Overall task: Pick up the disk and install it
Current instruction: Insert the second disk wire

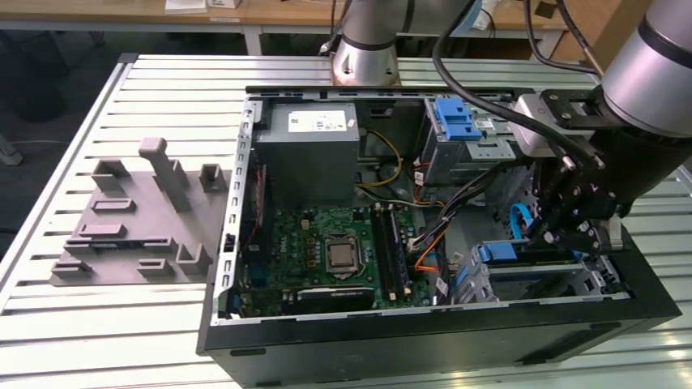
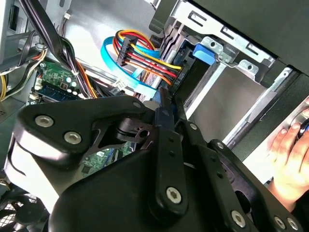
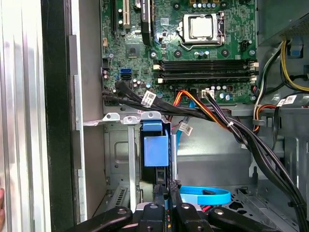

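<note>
Blue-railed disk [image 3: 155, 151] stands edgewise in the metal drive cage [image 3: 118, 159]; claw [image 3: 166, 191] points at its rear edge

An open computer case [image 1: 433, 340] exposes a green motherboard [image 1: 324, 251]; a grey foam insert [image 1: 141, 219] lies beside it.

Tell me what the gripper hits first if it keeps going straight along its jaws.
Most likely the disk: in the first wrist view the gripper points at the blue-railed disk standing in the cage, right ahead of the jaws. Depth is unclear, so the tips may already be touching it.
</note>
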Robot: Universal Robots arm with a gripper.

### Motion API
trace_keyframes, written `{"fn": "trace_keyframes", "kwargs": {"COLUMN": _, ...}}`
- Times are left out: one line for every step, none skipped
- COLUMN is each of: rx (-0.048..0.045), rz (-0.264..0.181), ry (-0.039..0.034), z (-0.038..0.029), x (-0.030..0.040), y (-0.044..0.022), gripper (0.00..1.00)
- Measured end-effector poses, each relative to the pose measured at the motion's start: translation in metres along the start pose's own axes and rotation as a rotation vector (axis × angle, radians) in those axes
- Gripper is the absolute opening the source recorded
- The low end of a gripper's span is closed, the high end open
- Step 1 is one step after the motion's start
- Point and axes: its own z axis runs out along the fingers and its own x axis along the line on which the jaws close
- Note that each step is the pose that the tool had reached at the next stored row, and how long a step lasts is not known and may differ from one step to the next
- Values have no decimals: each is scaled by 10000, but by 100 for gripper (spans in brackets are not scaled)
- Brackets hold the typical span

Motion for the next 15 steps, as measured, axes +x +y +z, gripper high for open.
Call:
{"fn": "trace_keyframes", "kwargs": {"rx": 0, "rz": -1, "ry": -1, "z": 2, "x": 0, "y": 0, "gripper": 16}}
{"fn": "trace_keyframes", "kwargs": {"rx": 0, "rz": -1, "ry": -1, "z": 4, "x": 0, "y": -1, "gripper": 16}}
{"fn": "trace_keyframes", "kwargs": {"rx": 0, "rz": -1, "ry": -1, "z": 6, "x": 0, "y": 0, "gripper": 16}}
{"fn": "trace_keyframes", "kwargs": {"rx": 0, "rz": -1, "ry": -1, "z": 9, "x": 0, "y": 0, "gripper": 16}}
{"fn": "trace_keyframes", "kwargs": {"rx": 0, "rz": -1, "ry": 0, "z": 12, "x": 0, "y": 0, "gripper": 16}}
{"fn": "trace_keyframes", "kwargs": {"rx": 0, "rz": -1, "ry": -4, "z": 16, "x": 0, "y": 0, "gripper": 16}}
{"fn": "trace_keyframes", "kwargs": {"rx": 0, "rz": -1, "ry": -3, "z": 19, "x": 0, "y": 0, "gripper": 16}}
{"fn": "trace_keyframes", "kwargs": {"rx": 0, "rz": -2, "ry": -1, "z": 21, "x": 0, "y": 0, "gripper": 16}}
{"fn": "trace_keyframes", "kwargs": {"rx": 0, "rz": -1, "ry": -1, "z": 23, "x": 0, "y": 0, "gripper": 16}}
{"fn": "trace_keyframes", "kwargs": {"rx": 0, "rz": -1, "ry": -2, "z": 26, "x": 0, "y": 0, "gripper": 16}}
{"fn": "trace_keyframes", "kwargs": {"rx": 0, "rz": -1, "ry": -2, "z": 30, "x": 0, "y": 0, "gripper": 16}}
{"fn": "trace_keyframes", "kwargs": {"rx": 0, "rz": -1, "ry": -1, "z": 34, "x": 0, "y": 0, "gripper": 16}}
{"fn": "trace_keyframes", "kwargs": {"rx": 0, "rz": -1, "ry": 1, "z": 38, "x": 0, "y": 0, "gripper": 16}}
{"fn": "trace_keyframes", "kwargs": {"rx": 0, "rz": -1, "ry": 2, "z": 42, "x": 0, "y": 0, "gripper": 16}}
{"fn": "trace_keyframes", "kwargs": {"rx": 0, "rz": -1, "ry": 2, "z": 46, "x": 0, "y": 0, "gripper": 16}}
